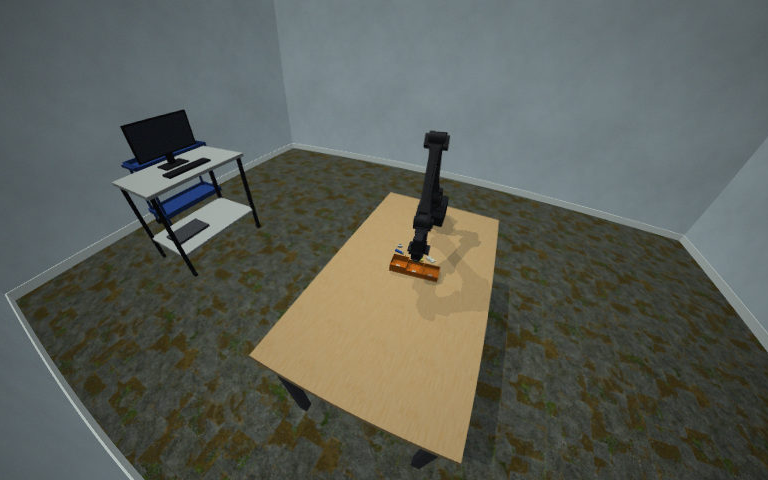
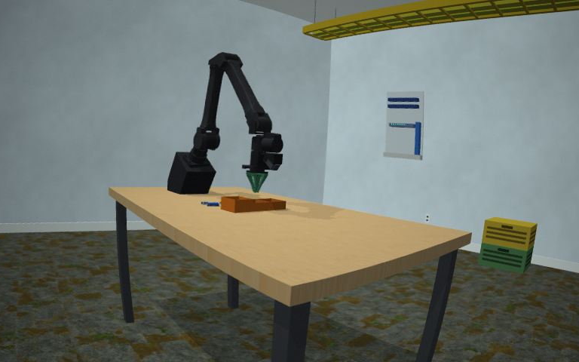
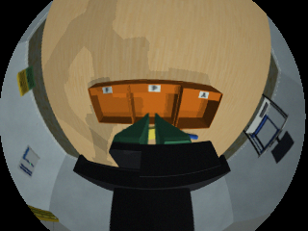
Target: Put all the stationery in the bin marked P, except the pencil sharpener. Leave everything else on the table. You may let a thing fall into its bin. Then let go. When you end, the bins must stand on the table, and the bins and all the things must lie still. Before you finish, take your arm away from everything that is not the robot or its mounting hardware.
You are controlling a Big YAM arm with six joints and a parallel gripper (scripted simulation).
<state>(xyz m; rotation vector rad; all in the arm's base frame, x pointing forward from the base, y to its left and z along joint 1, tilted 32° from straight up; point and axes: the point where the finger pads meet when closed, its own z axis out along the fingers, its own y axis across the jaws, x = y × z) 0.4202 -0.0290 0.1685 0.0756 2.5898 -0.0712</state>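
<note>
1. While the gripper (image 1: 415, 257) (image 2: 255, 191) (image 3: 151, 116) hangs over the table (image 1: 369, 333) (image 2: 310, 244) (image 3: 192, 38), its fingers are nearly pressed together, pinching nothing.
2. Bin P (image 1: 415, 269) (image 2: 258, 205) (image 3: 154, 98) sits just beyond the fingertips in the wrist view.
3. The blue item (image 1: 399, 251) (image 2: 212, 204) (image 3: 192, 137) lies beside them.

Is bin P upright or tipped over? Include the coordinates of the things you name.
Upright: bin P (image 1: 415, 275) (image 2: 256, 207) (image 3: 154, 101) sits flat on the table (image 1: 375, 333) (image 2: 327, 242) (image 3: 188, 34), its open top facing the wrist camera.
</note>
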